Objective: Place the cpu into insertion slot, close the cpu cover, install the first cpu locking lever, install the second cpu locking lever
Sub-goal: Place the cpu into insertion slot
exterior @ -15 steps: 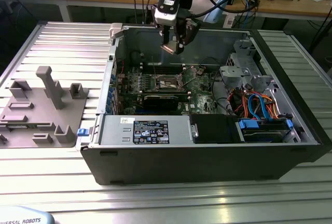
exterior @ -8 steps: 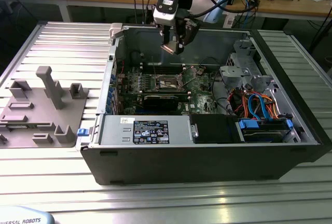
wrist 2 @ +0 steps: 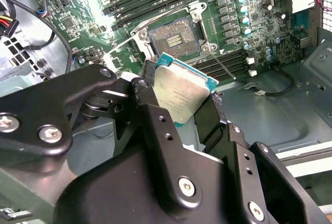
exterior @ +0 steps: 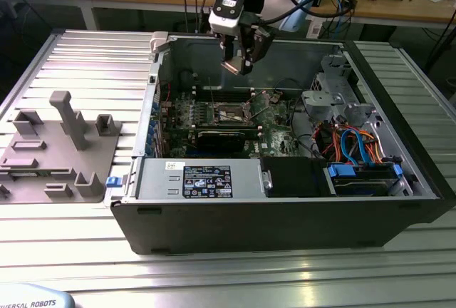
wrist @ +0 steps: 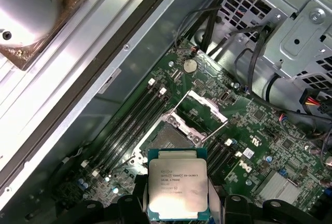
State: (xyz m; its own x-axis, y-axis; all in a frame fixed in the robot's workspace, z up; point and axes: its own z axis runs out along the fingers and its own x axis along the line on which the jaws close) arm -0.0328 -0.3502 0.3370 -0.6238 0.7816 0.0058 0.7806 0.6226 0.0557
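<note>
cpu [wrist: 177, 182] in gripper [exterior: 239, 64], abv slot [wrist: 167, 135] (cover [wrist: 207, 105] up)

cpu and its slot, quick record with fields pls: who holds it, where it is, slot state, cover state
cpu: clamped by its edges in the gripper, metal top facing the first wrist camera
position: held in the air above the green board, not seated
insertion slot: empty, contact field exposed
cpu cover: swung open, standing up off the slot
computer case: side panel off, lying on the ribbed metal table
</note>
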